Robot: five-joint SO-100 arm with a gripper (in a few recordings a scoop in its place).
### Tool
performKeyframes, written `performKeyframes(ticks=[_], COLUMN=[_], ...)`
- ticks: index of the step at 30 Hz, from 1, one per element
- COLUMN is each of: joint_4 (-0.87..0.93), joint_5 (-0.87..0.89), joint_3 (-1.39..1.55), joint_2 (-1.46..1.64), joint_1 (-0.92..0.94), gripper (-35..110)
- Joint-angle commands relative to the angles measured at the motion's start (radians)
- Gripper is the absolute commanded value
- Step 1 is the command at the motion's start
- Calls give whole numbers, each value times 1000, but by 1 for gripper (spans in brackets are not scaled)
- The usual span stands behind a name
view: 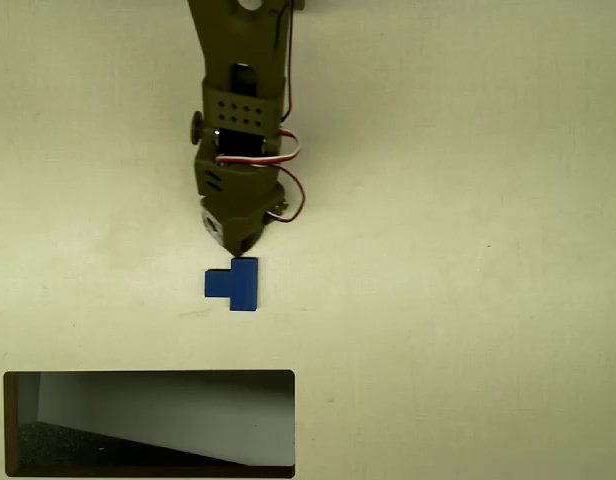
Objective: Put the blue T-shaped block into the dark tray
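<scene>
The blue T-shaped block (234,285) lies flat on the pale table, its stem pointing left in the overhead view. My olive-green arm comes down from the top edge, and my gripper (238,243) hangs right above the block's upper edge, tip pointing at it. From above, the fingers merge into one tip, so whether they are open or shut is unclear. The dark tray (148,376) sits at the bottom left, with a thin black rim, a pale grey slanted inner area and a black speckled floor. The block lies about a block's length above the tray's top rim.
Red and white wires (288,165) loop out on the right side of the arm's wrist. The pale table surface (468,250) stretches bare to the right of the arm and tray.
</scene>
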Motion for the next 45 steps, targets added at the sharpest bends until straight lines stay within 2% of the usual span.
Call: performKeyframes(ticks=[1, 7, 21, 26, 32, 41, 45], joint_4=[0, 0, -15, -15, 12, 132, 143], joint_5=[25, 14, -218, -225, -189, -61, -60], joint_3=[-31, -60, 152, 144, -107, -773, -865], joint_2=[-8, -37, 81, 78, -107, -525, -586], joint_1=[-34, -32, 46, 95, 133, 130, 132], gripper=[0, 0, 0, 0, 0, 0, 0])
